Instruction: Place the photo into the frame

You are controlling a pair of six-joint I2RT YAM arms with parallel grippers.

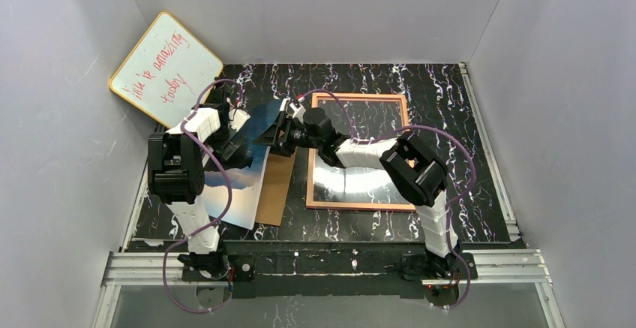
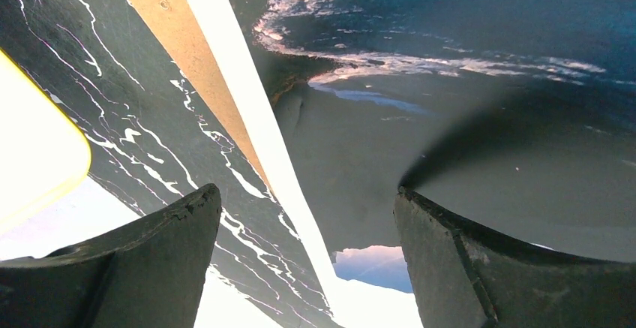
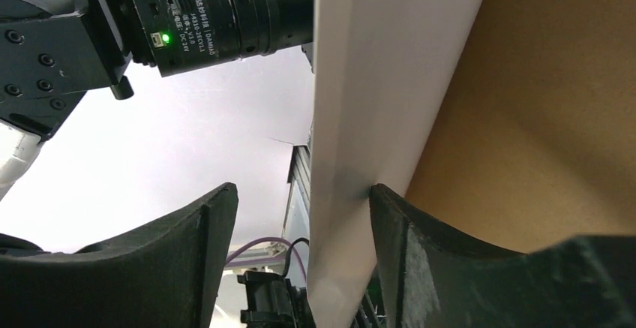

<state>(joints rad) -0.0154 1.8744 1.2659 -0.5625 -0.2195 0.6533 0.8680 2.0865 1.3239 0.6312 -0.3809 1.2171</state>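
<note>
The photo (image 1: 241, 193) lies at the left of the table, its far end raised off the surface between the two grippers. In the left wrist view its sea and headlands (image 2: 450, 118) fill the right side. My left gripper (image 2: 306, 191) (image 1: 244, 136) is open, the photo's white edge runs between its fingers, and the right finger (image 2: 465, 268) rests against the print. My right gripper (image 3: 301, 188) (image 1: 281, 136) is open around the photo's white back (image 3: 375, 80), which touches only its right finger (image 3: 420, 268). The frame (image 1: 352, 206) lies flat at table centre under the right arm.
A brown backing board (image 1: 274, 189) (image 3: 540, 103) lies beside and partly under the photo, left of the frame. A yellow-edged whiteboard (image 1: 166, 67) with red writing leans in the far left corner. Grey walls close in on three sides.
</note>
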